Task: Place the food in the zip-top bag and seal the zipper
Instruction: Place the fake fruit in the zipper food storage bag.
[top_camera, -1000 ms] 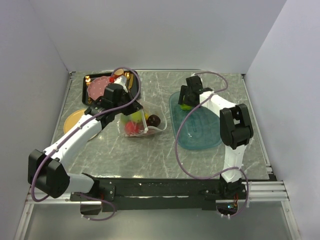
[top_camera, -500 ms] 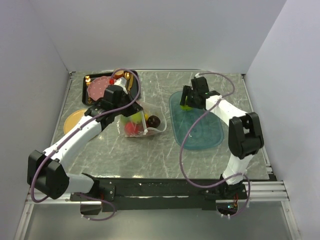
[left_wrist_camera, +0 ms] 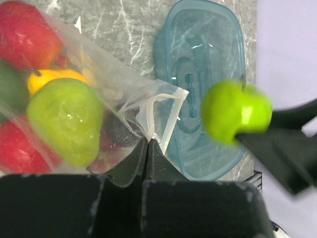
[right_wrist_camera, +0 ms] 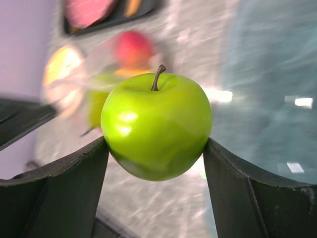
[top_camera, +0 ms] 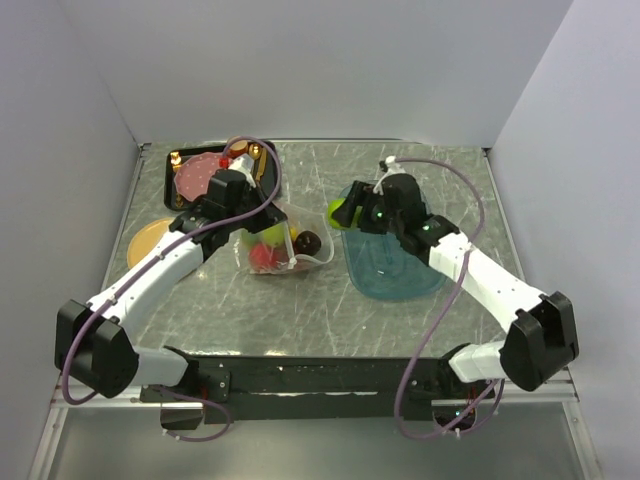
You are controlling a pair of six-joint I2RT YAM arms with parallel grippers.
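Right claw [right_wrist_camera: 156,148] is clamped on a green apple [right_wrist_camera: 156,126], one finger pressed to each flank, stem up in my wrist feed. From the overhead camera I see the apple held at the left rim of the teal tray [top_camera: 400,265], between the tray and the zip-top bag [top_camera: 278,238]. My left wrist feed shows it too, smeared by blur, in front of the tray.

Left claw [left_wrist_camera: 147,148] is closed, its two tips pinching a fold of the bag's plastic at the mouth, right where the zipper [left_wrist_camera: 148,116], a white strip, curls up from the pinch. I cannot tell whether the strip itself is caught between the tips. The mouth gapes toward the tray, unsealed.

Inside the bag I see a red fruit [left_wrist_camera: 25,34] at the top, another red one lower left, a green fruit [left_wrist_camera: 64,119] pressed against the film, a yellow fruit [left_wrist_camera: 49,77] behind it, and something dark near the mouth. Overhead, a dark brown ball [top_camera: 309,240] sits at the bag's right edge; whether it is inside the film or just outside I cannot make out.

The bag lies on the table [top_camera: 300,310], left of centre. Behind it stands a black tray [top_camera: 168,170] holding a pink plate [top_camera: 200,178], and a yellow plate [top_camera: 145,240] lies to the left, partly under my left arm.
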